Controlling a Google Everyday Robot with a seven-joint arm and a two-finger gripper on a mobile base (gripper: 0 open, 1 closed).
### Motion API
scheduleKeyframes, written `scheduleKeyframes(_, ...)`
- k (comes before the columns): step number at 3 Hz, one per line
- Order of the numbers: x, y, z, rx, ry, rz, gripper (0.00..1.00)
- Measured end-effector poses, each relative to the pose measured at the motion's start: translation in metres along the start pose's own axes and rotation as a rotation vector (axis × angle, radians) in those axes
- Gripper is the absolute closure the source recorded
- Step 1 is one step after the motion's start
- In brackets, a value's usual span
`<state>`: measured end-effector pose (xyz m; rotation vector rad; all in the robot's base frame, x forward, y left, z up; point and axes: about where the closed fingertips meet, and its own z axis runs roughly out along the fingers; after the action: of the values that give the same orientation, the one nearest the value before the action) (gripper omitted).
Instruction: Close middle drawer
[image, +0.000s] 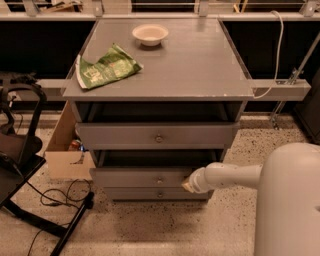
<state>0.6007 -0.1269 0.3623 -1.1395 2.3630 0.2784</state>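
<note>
The middle drawer (140, 177) is standing slightly out of the grey cabinet (190, 65), a dark strip of its inside showing above the flat front, contents hidden; a cardboard box (62, 165) is sitting on the floor at the cabinet's left. The gripper (187, 186) is touching the right end of that front, near its round metal knob (159, 180), its opening impossible to tell, with speckled floor (165, 225) lying open before it. On the smooth top a round white bowl (150, 34) and a crumpled green bag (106, 67) are lying apart, the bag reaching the left edge.
</note>
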Motion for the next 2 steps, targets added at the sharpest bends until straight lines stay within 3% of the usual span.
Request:
scheduleKeyframes(1, -0.039, -0.046, -0.028, 0.108, -0.038, 0.002, 1.00)
scheduleKeyframes(2, -0.053, -0.063, -0.042, 0.155, -0.046, 0.006, 1.00)
